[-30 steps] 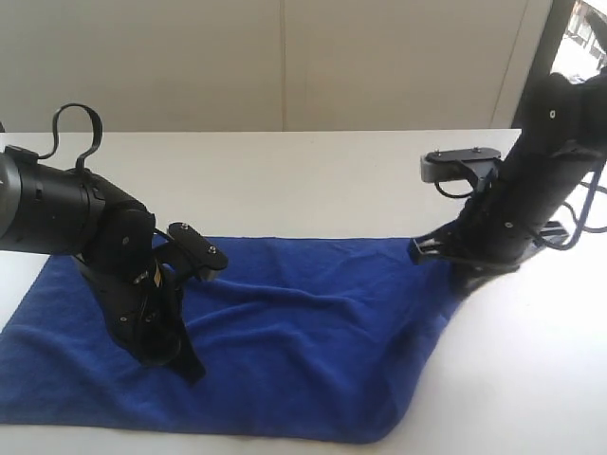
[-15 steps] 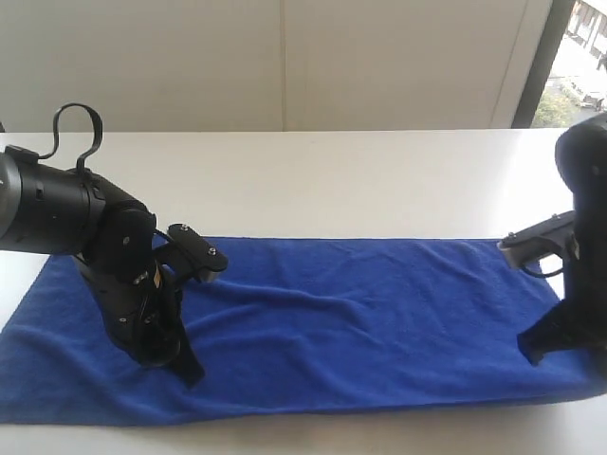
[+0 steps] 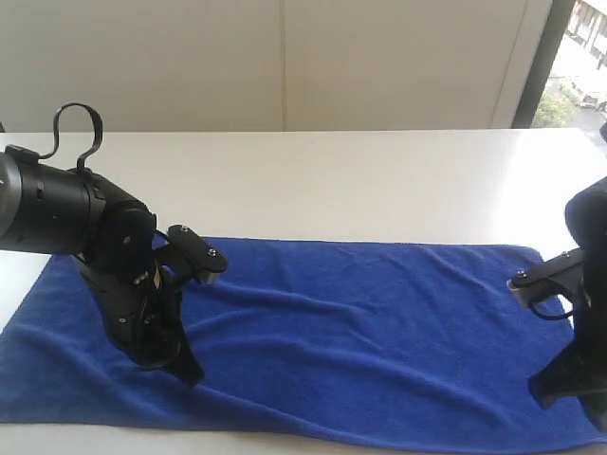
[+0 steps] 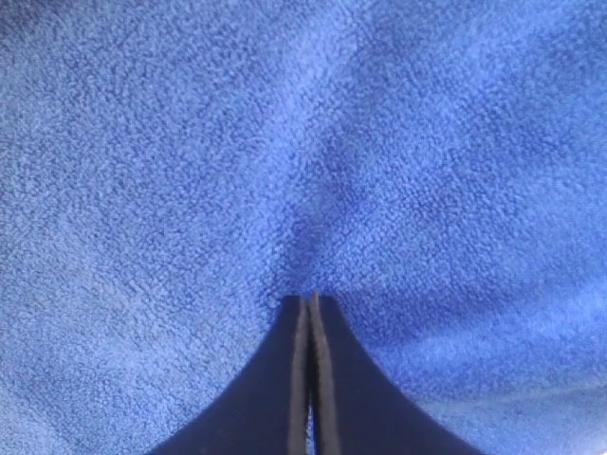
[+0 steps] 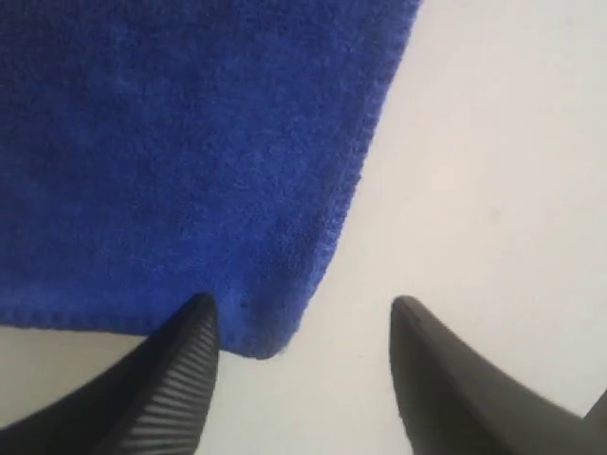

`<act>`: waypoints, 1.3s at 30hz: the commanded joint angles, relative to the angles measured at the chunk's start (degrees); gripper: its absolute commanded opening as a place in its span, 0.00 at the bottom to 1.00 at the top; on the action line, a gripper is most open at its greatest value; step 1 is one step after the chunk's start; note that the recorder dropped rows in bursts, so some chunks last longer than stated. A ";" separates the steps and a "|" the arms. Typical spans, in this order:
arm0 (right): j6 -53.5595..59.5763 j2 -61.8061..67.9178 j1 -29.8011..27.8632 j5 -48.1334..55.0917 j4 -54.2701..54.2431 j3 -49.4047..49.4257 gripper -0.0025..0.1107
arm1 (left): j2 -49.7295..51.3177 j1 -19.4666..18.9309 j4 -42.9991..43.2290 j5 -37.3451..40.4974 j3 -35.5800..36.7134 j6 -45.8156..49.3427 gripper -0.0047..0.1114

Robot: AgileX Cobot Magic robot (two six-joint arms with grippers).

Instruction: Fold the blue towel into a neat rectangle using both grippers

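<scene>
Since a second ago the right gripper [image 5: 303, 318] has drawn the bunched right end of the blue towel [image 3: 360, 332] out flat. The white table [image 3: 332, 180] bears it along its near side. The right gripper hangs released over the near right corner; the left gripper [image 4: 310, 301], clenched, presses the left part.

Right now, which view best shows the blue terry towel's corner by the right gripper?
Right wrist view: the blue towel's corner lies on the white table within the open right gripper. In the exterior view the right arm covers it; the left wrist shows only mid-cloth.
</scene>
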State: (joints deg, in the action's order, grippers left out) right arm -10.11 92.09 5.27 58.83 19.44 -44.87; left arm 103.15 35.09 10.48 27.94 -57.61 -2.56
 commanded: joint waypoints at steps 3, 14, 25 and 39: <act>-1.43 -2.39 -0.35 -0.99 2.11 -0.37 0.54 | 0.17 0.01 -0.58 2.10 0.22 -0.01 0.04; 3.64 -7.10 -0.35 -14.51 -7.86 -1.90 0.39 | -10.61 0.01 2.50 12.05 -7.09 -0.01 0.04; 10.11 2.51 -0.35 -18.35 -13.94 -1.88 0.03 | -27.11 -1.86 6.23 9.50 3.13 -5.60 0.04; 26.73 5.66 -0.15 -21.22 -34.88 -1.77 0.03 | -23.23 -1.86 6.90 -2.65 8.31 -4.99 0.04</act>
State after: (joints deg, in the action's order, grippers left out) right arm 15.66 96.46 5.27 37.92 -14.91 -46.45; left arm 80.01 33.40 17.03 25.95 -49.71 -7.63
